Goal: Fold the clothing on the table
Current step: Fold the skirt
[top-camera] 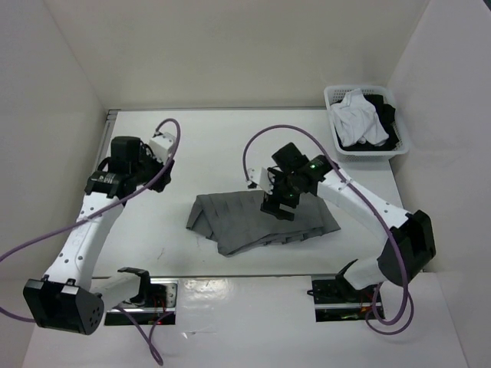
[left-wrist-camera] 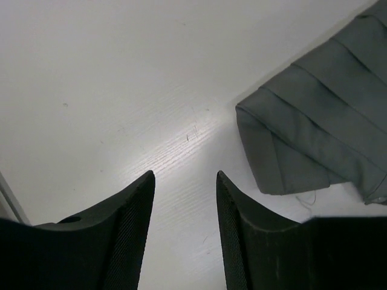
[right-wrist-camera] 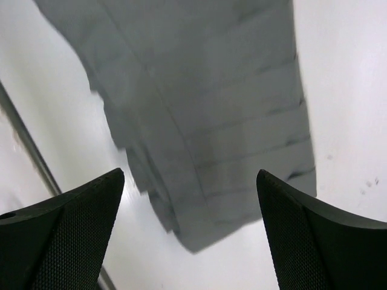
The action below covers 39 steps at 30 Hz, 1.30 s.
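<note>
The clothing point(top-camera: 245, 226), a grey pleated skirt, lies folded over itself in the middle of the white table point(top-camera: 230, 146). My right gripper point(top-camera: 278, 208) hovers over the skirt's upper right part. In the right wrist view its jaws point(right-wrist-camera: 190, 172) stand wide open with nothing between them, and the skirt point(right-wrist-camera: 211, 90) lies flat below. My left gripper point(top-camera: 163, 178) is off to the left of the skirt, above bare table. The left wrist view shows it point(left-wrist-camera: 184, 175) open and empty, with the skirt's folded corner point(left-wrist-camera: 326, 133) to the right of its fingers and apart from them.
A white lattice basket point(top-camera: 368, 152) stands at the back right corner, holding a white garment point(top-camera: 357, 119) and a black garment point(top-camera: 388, 115). White walls enclose the table on the left, back and right. Purple cables loop off both arms.
</note>
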Tool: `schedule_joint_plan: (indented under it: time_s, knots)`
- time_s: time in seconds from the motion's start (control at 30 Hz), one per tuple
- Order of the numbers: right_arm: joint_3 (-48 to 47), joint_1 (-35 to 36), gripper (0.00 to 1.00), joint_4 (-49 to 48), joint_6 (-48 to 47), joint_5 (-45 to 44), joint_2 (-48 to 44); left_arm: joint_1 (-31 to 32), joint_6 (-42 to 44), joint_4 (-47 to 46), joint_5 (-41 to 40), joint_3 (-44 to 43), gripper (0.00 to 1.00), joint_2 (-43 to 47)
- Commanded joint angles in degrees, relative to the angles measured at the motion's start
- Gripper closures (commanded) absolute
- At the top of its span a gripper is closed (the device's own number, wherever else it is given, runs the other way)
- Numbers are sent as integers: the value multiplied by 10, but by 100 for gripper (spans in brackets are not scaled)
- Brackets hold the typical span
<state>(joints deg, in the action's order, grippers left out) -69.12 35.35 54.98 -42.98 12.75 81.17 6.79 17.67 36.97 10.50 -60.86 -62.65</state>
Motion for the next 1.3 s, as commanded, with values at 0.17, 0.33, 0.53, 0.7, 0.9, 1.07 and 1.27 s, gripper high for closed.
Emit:
schedule_joint_plan:
  time_s: [0.17, 0.33, 0.53, 0.7, 0.9, 1.07, 1.27]
  knots:
    - [-15, 139, 6, -172, 112, -74, 84, -79, -155, 6, 69, -47, 38, -55]
    - [-21, 176, 6, -204, 119, -113, 134, -149, -149, -10, 85, -24, 20, -55]
    - [-27, 176, 6, -204, 162, -151, 167, -190, -149, -6, 85, -20, 0, -83]
    - [-54, 150, 6, -171, 269, -186, 156, -190, -149, -12, 80, -15, 0, -77]
    - [-54, 119, 6, -103, 340, -152, 133, -190, -149, -12, 90, -15, 0, -71]
    - [-26, 119, 6, -77, 366, -146, 151, -190, -143, -12, 84, -3, 0, -60]
    - [0, 91, 1, -82, 377, -85, 161, -190, -143, -18, 73, -3, 0, -60]
